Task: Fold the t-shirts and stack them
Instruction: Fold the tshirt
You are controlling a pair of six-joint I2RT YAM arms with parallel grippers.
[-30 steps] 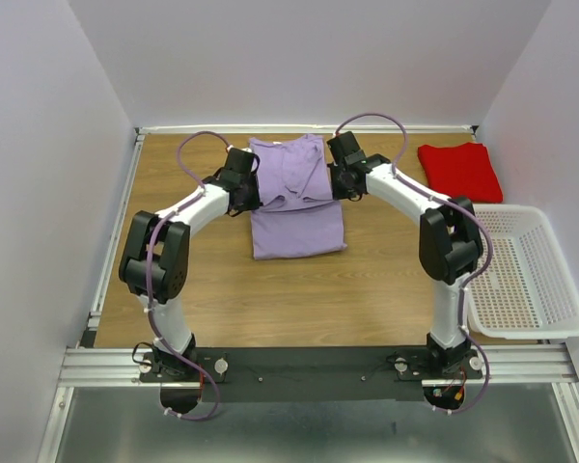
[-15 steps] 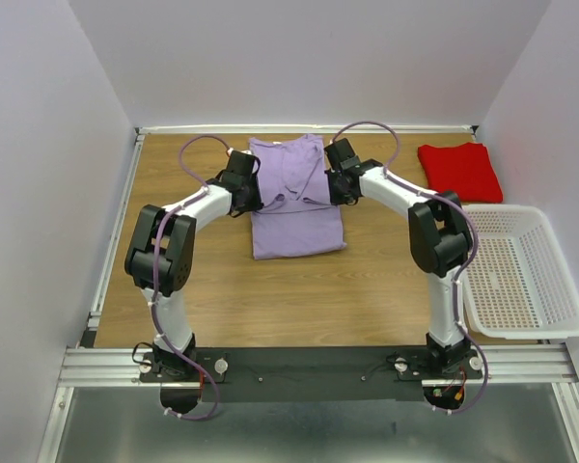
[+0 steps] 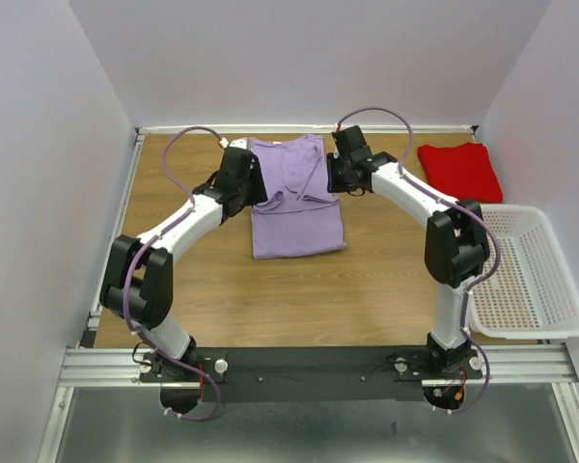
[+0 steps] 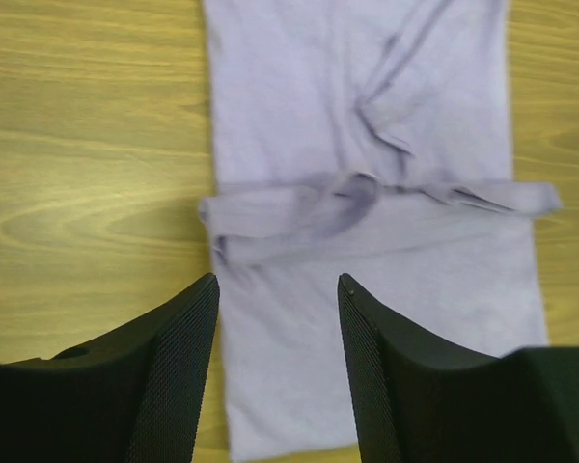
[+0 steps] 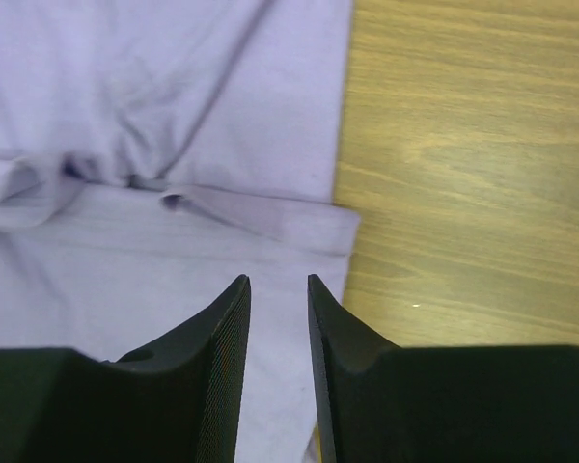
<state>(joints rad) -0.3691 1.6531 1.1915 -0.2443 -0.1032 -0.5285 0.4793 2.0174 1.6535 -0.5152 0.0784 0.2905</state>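
Note:
The lavender t-shirt (image 3: 295, 203) lies flat at the back middle of the table, with a fold across its middle. My left gripper (image 3: 252, 183) hovers over the shirt's left edge. In the left wrist view this gripper (image 4: 275, 280) is open, with only the lavender cloth (image 4: 367, 116) below it. My right gripper (image 3: 335, 179) hovers over the shirt's right edge. Its fingers (image 5: 277, 280) stand apart, nothing between them, above the lavender shirt (image 5: 154, 96). The red t-shirt (image 3: 460, 171) lies folded at the back right.
A white perforated basket (image 3: 521, 280) stands at the right edge of the table, just in front of the red shirt. A metal rail (image 3: 116, 231) runs along the table's left side, and walls close in the back and both sides.
Both grippers have gone from shut to open, letting go of the folded lavender shirt's edges. The left arm has stretched out and both wrists have lifted a little off the cloth.

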